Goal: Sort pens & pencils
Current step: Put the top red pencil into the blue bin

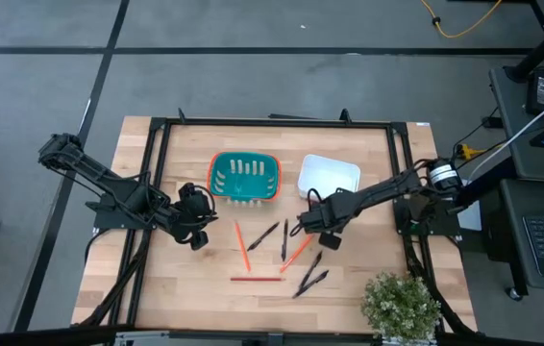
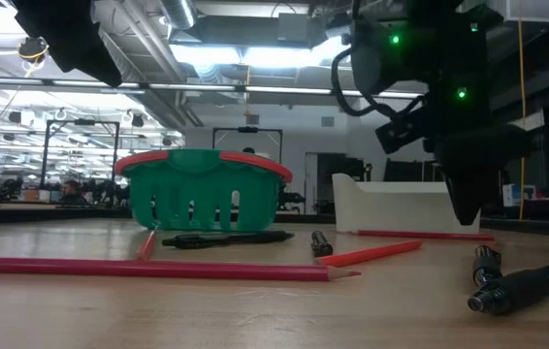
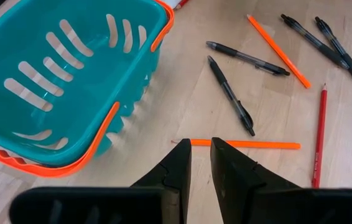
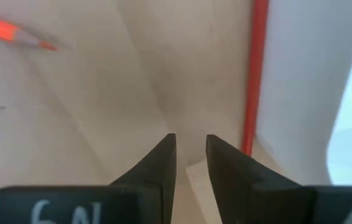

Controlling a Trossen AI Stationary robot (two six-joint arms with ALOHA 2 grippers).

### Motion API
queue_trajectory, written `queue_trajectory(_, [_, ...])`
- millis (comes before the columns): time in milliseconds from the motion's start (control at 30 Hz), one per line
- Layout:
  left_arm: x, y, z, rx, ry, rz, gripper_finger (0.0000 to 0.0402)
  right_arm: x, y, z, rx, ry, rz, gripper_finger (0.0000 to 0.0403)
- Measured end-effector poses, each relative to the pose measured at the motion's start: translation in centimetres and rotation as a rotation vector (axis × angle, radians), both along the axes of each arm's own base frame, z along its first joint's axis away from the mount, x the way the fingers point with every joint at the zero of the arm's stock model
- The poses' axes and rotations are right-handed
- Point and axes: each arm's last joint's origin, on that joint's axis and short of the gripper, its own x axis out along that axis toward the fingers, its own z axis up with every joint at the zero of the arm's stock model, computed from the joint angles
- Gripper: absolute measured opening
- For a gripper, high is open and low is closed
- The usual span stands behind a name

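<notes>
Several black pens [image 1: 284, 238] and red-orange pencils [image 1: 241, 246] lie flat and scattered on the wooden table in front of the teal basket [image 1: 243, 178] and the white tray [image 1: 330, 176]. My right gripper [image 4: 191, 146] points down, open, just above bare table near the tray's front edge. Nothing is between its fingers. A red pencil [image 4: 254, 74] lies along the tray's wall beside it, and an orange pencil's tip [image 4: 20, 36] lies farther off. My left gripper [image 3: 201, 155] hangs open and empty left of the pile, short of an orange pencil [image 3: 244, 144].
A small potted plant [image 1: 402, 306] stands at the near right corner. The black frame rails [image 1: 157, 173] run along the table's sides and back. Bare wood lies at the near left of the table [image 1: 166, 288].
</notes>
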Motion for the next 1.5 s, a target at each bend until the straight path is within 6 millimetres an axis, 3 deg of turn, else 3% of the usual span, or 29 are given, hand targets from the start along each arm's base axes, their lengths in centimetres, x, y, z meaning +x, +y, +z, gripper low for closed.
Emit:
queue_trajectory(1167, [0.0, 0.0, 0.0, 0.000, 0.000, 0.000, 0.0056, -0.2, -3.1, -0.7, -0.027, 0.031, 0.008, 0.0090])
queue_trajectory(1500, [0.0, 0.0, 0.0, 0.001, 0.001, 0.000, 0.0056, 0.3, -2.5, -0.8, -0.011, -0.026, -0.003, 0.0091])
